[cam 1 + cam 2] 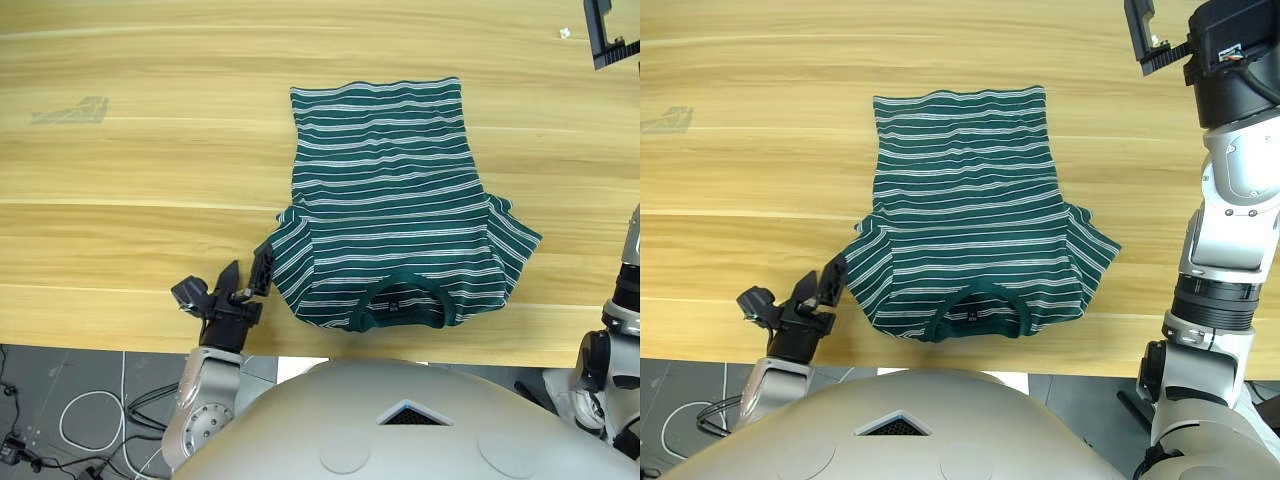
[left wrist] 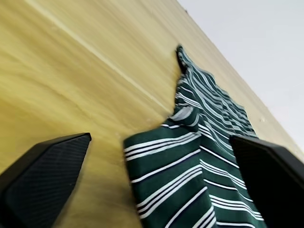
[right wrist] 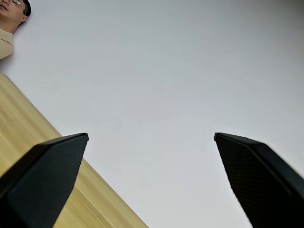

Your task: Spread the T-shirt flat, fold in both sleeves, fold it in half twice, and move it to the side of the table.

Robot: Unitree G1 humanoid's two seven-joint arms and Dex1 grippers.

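Note:
A dark green T-shirt [image 1: 390,220] with white stripes lies on the wooden table [image 1: 150,200], collar toward the near edge and hem toward the far side. Its short sleeves stick out at both sides, a little bunched. My left gripper [image 1: 245,275] is open low over the near edge, just beside the shirt's left sleeve [image 1: 285,245]. In the left wrist view that sleeve [image 2: 161,156] lies between the spread fingers [image 2: 47,166], which do not touch it. My right gripper [image 1: 1158,42] is open and held high over the far right of the table, well away from the shirt.
The table stretches wide and bare to the left of the shirt and beyond its hem. A small white scrap [image 1: 565,33] lies at the far right. Cables [image 1: 90,410] lie on the floor below the near edge.

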